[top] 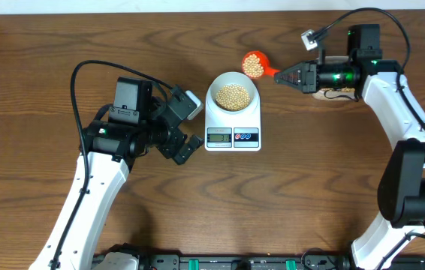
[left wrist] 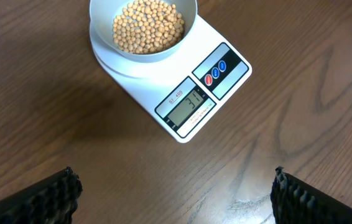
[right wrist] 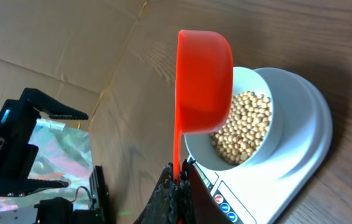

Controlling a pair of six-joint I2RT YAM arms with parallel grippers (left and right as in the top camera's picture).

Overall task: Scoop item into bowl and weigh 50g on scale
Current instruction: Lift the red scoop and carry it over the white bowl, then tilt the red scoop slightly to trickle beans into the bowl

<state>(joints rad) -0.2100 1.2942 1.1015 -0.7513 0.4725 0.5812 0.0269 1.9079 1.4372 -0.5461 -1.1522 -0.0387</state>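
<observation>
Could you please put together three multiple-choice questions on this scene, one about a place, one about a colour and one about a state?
1. Where does the bowl stand?
A. on the scale
B. beside it
C. in a gripper

2. What colour is the scoop in the right gripper?
A. blue
B. orange-red
C. green

3. How is the left gripper?
A. shut on the bowl
B. shut on the scoop
C. open, holding nothing

Answers:
1 A: the bowl of beans sits on the scale's platform.
2 B: the overhead and right wrist views both show it orange-red.
3 C: its fingers stand wide apart over bare table.
</observation>
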